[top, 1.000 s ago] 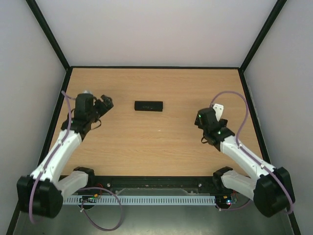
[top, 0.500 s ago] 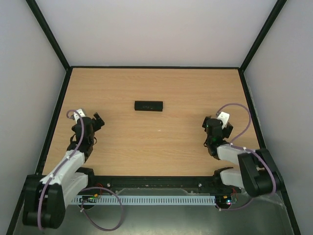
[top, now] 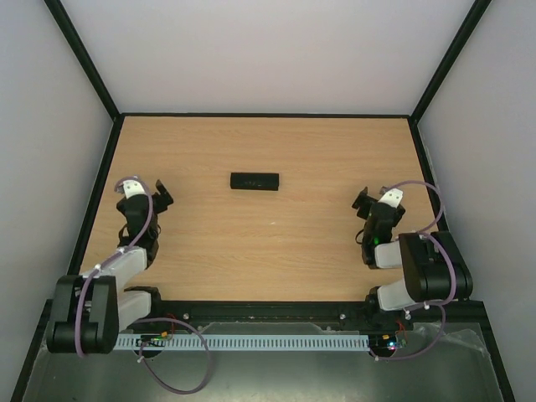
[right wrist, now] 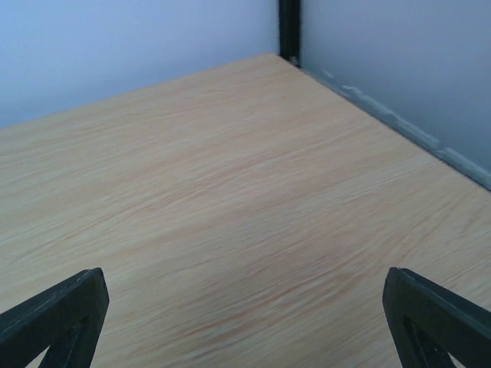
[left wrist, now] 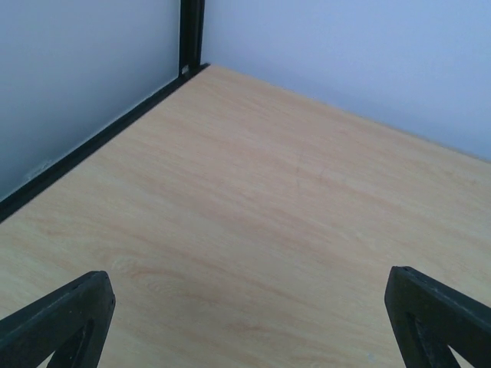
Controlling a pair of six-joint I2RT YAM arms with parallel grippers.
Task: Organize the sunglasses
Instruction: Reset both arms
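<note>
The sunglasses are not in view in any frame. A black oblong case [top: 254,181], closed, lies on the wooden table at the middle back. My left gripper [top: 159,199] is folded back low at the table's left side, open and empty, far left of the case. My right gripper [top: 366,203] is folded back at the right side, open and empty, far right of the case. In the left wrist view the fingers [left wrist: 57,322] stand wide apart over bare wood. In the right wrist view the fingers [right wrist: 437,318] also stand wide apart over bare wood.
The table [top: 268,251] is walled by pale panels with black frame bars on the left, back and right. The left wrist view shows the back left corner post [left wrist: 191,34]. The right wrist view shows the back right corner post [right wrist: 289,29].
Both arms have drawn back toward their bases and folded down, the left gripper moving down and left, the right gripper moving right. The case has not moved.
</note>
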